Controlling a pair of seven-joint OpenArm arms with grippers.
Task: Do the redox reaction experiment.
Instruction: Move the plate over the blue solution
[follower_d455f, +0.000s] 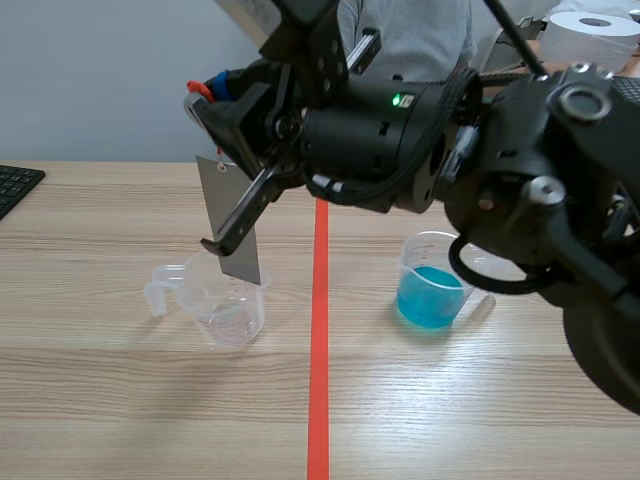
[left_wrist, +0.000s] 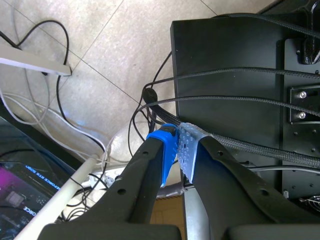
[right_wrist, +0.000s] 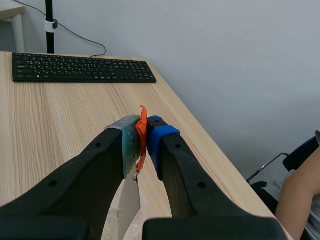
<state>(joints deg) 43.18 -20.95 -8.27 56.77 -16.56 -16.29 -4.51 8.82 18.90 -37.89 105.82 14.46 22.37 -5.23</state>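
Right jaws are pinched on the orange tag (right_wrist: 142, 135) of the metal strip (follower_d455f: 215, 195), which hangs with its lower end at the clear beaker (follower_d455f: 232, 310) on the counter (follower_d455f: 100, 400). Left jaws are closed on nothing, out over the floor.

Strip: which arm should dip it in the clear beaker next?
Right. The right gripper is shut on the tag of the strip, which hangs at the clear beaker. The left gripper is shut on nothing, facing the floor.

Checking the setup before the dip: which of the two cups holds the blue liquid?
The cup right of the tape line; the handled cup left of the line, below the metal strip, looks clear.
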